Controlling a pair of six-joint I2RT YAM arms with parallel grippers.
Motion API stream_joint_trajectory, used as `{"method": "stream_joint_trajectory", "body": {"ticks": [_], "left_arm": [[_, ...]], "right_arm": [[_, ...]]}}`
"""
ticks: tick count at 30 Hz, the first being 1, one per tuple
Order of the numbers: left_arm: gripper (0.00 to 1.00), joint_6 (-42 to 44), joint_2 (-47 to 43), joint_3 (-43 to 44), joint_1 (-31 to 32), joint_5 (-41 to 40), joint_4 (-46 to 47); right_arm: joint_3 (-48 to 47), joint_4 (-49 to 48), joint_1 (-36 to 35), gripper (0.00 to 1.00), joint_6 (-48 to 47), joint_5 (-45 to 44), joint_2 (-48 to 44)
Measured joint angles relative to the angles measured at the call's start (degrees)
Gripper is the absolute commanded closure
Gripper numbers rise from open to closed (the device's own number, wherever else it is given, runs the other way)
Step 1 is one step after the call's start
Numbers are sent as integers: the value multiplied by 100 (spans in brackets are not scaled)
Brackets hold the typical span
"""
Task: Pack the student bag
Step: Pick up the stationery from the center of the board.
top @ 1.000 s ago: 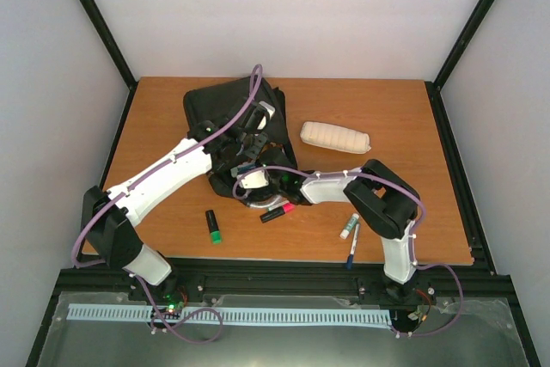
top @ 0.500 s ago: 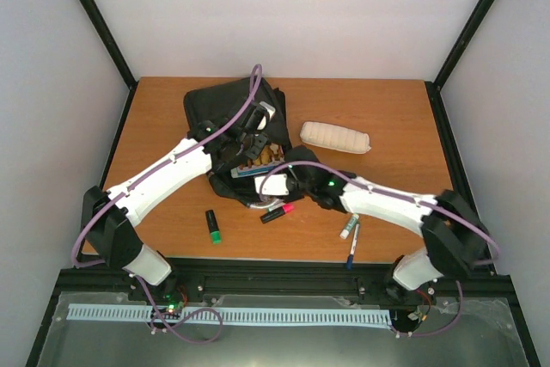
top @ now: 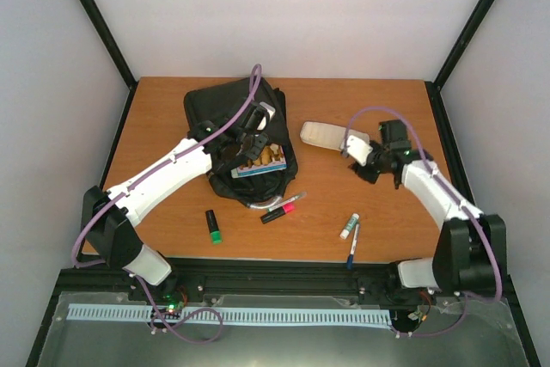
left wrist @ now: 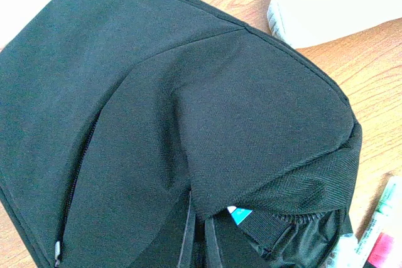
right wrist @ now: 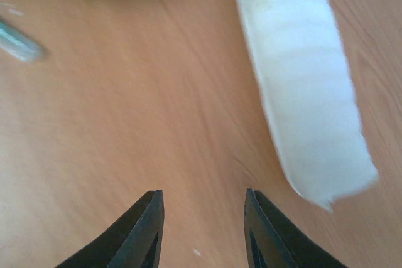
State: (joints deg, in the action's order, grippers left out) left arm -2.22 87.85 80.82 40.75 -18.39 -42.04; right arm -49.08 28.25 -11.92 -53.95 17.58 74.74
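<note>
Since a second earlier, the right arm had swung away from the bag's mouth to the right side of the bench, uncovering what lay inside. The bag [top: 210, 109] lay at the back-left of the bench [top: 387, 100], its open mouth facing the near edge. A colourful book [top: 260, 161] lay flat in the opening. The left claw [top: 251, 139] sat at that mouth, closed tight; whether it pinched the fabric could not be told.

The left wrist view filled with black cloth, and only a blue corner [left wrist: 239, 214] peeped from under a raised flap. That claw's own fingers showed at the bottom centre there.

Just right of the bag lay a white pouch [top: 325, 135]. The right claw [right wrist: 203, 191] hung near its right end, fingers narrowly apart with only bare wood between them and the pouch beside them, not touched.

Near the front edge lay a green marker [top: 213, 226], a pink marker [top: 279, 211] close to the bag's mouth, a white marker [top: 348, 226] and a pen [top: 353, 248]. Open wood remained along the back right and the far left.
</note>
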Motion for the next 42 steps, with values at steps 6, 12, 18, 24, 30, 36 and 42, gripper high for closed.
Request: {"method": "stream_joint_trajectory", "body": {"ticks": [6,12,18,24,30,36,42], "left_arm": [[99,-17,7,0,0,17,-24],[99,-44,33,0,0,55,-44],[99,-59,98,0,2,114,-52],[99,-63,98,2,0,131,-68],[99,-63,98,2,0,160,-87],[99,-63,98,0,0,205,-90],[99,-68,98,0,0,232,-92]], "right_arm": [[-1241,356,1255,63,-109,267,1290],[-2181,396,1462,60,-105,271,2168],[-3185,529,1462,46,197,308,3145],[-4116,791,1462,39,852,472,4166],[-4813,1237,1484,41,1401,765,4992],[-4809,1620,1491,55,1637,1086,5093],[-3956,1926,1491,68,1847,1244,4616]]}}
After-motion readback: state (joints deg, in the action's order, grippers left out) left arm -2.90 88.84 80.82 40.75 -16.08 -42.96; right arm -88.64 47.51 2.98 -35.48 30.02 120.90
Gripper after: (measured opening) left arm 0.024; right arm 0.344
